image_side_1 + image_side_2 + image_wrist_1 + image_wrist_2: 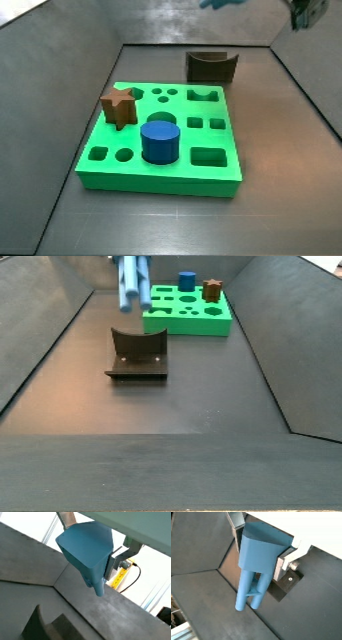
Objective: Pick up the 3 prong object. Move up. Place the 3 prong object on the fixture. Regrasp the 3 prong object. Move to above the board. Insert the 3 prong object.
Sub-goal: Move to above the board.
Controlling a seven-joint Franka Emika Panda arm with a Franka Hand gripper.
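Note:
My gripper (261,543) is shut on the body of the 3 prong object (256,557), a light grey-blue piece whose prongs (246,594) point down. Both wrist views show a silver finger on each side of the body; the gripper (87,541) and the piece (85,549) take up only the upper middle part of the wrist view. I hold it high above the floor. In a side view only its prongs (130,281) hang in from the top edge, above and behind the dark fixture (138,354). The fixture (211,66) stands empty behind the green board (160,168).
On the board (187,318) stand a dark blue cylinder (160,140) and a brown star-shaped peg (119,106); both also show in a side view, the cylinder (187,278) next to the peg (211,289). Grey sloping walls enclose the floor on all sides.

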